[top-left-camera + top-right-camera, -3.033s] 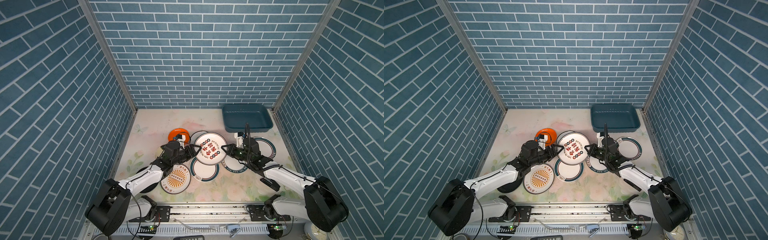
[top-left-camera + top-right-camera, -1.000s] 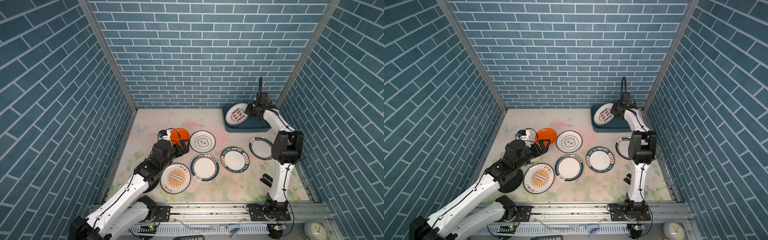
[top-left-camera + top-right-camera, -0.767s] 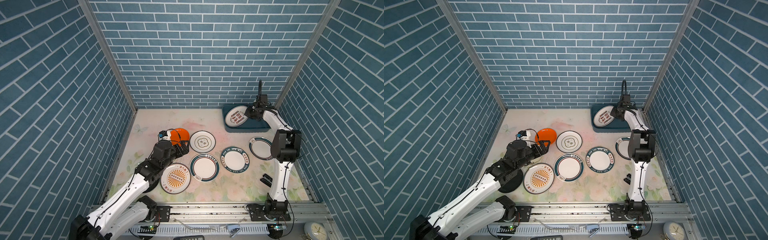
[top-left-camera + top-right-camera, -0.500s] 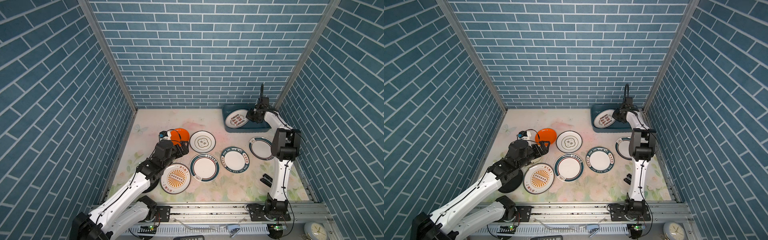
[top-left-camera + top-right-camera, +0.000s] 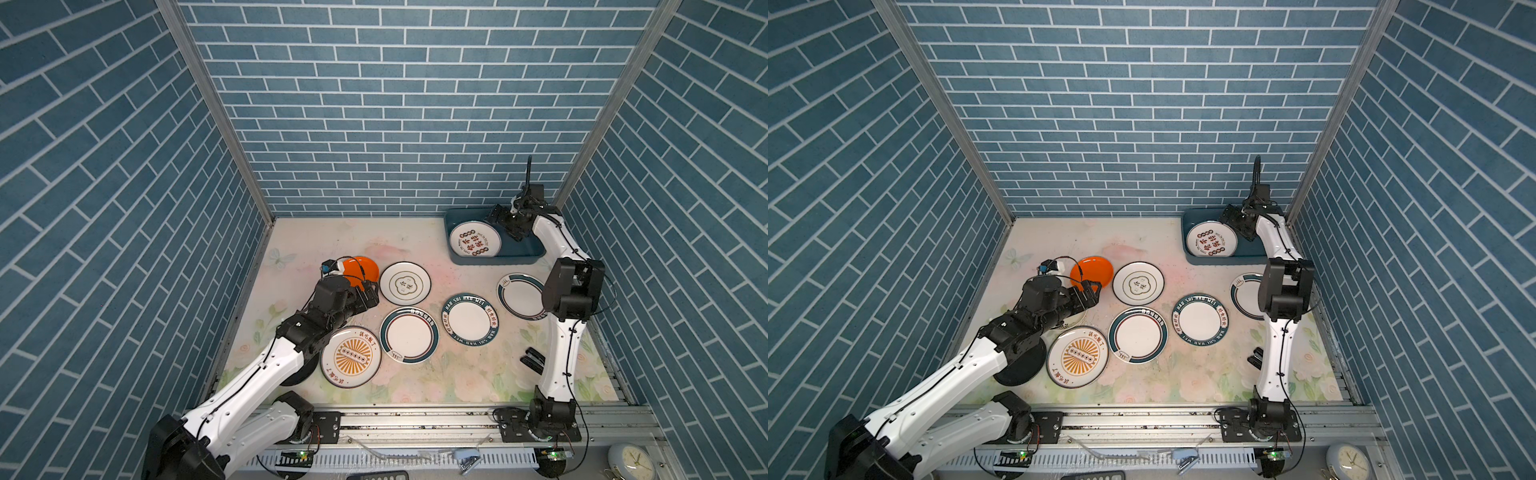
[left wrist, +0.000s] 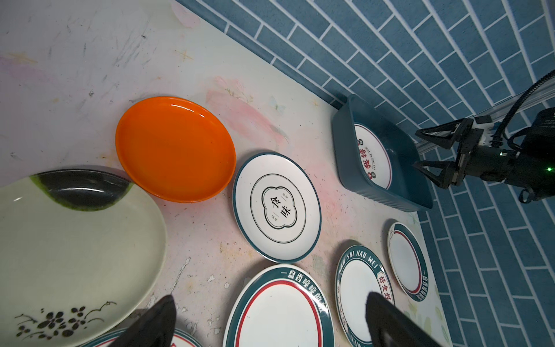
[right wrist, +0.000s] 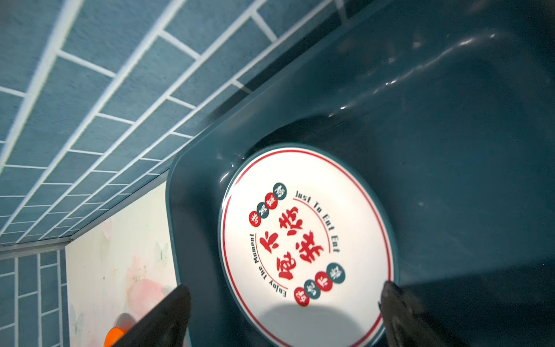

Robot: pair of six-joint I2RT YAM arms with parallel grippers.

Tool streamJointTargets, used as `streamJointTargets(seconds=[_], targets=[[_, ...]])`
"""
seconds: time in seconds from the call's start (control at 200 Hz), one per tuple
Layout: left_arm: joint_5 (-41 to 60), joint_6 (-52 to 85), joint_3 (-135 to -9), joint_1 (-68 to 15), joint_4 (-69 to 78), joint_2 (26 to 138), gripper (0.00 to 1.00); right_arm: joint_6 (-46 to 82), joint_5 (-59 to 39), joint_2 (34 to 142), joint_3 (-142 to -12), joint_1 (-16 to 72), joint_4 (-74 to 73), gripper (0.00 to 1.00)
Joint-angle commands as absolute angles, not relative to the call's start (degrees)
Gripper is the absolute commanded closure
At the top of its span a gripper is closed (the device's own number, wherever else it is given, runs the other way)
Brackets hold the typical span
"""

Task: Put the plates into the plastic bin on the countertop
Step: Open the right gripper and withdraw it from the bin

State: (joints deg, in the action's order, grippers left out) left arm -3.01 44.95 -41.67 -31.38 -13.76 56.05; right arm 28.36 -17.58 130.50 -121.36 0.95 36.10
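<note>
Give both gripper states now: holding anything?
Left gripper: open, empty, beside the orange plate.
Right gripper: open, empty, over the plate lying in the bin.

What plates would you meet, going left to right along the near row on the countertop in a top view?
orange sunburst plate → teal-rimmed white plate → plate lettered HAO SHI HAO WEI → teal-rimmed plate partly behind the right arm

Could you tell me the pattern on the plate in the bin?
Plate: white, red lettering, red ring; best in right wrist view.
</note>
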Motion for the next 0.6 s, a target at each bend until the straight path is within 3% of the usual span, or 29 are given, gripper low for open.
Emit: streamJointTargets(seconds=[0.0, 0.18, 0.38, 0.595], targets=[[-4.3, 42.6, -44.0, -31.5, -18.7, 56.6, 0.00, 24.2, -14.9, 125.1, -120.5, 0.6, 40.0, 0.01], [-3.9, 42.5, -42.5, -31.4, -19.5, 55.6, 0.01, 27.8, -20.2, 109.3, -103.9, 0.6, 29.3, 0.01], [3.5, 44.3, -39.3, -30.8, -16.9, 56.5, 0.00, 36.5, -25.6, 89.2, -77.8, 0.6, 14.4, 0.01], [12.4, 46.1, -35.5, -30.7, -12.2, 59.0, 0.00, 40.0, -31.7, 73.1, -58.7, 0.8, 11.1, 0.01]])
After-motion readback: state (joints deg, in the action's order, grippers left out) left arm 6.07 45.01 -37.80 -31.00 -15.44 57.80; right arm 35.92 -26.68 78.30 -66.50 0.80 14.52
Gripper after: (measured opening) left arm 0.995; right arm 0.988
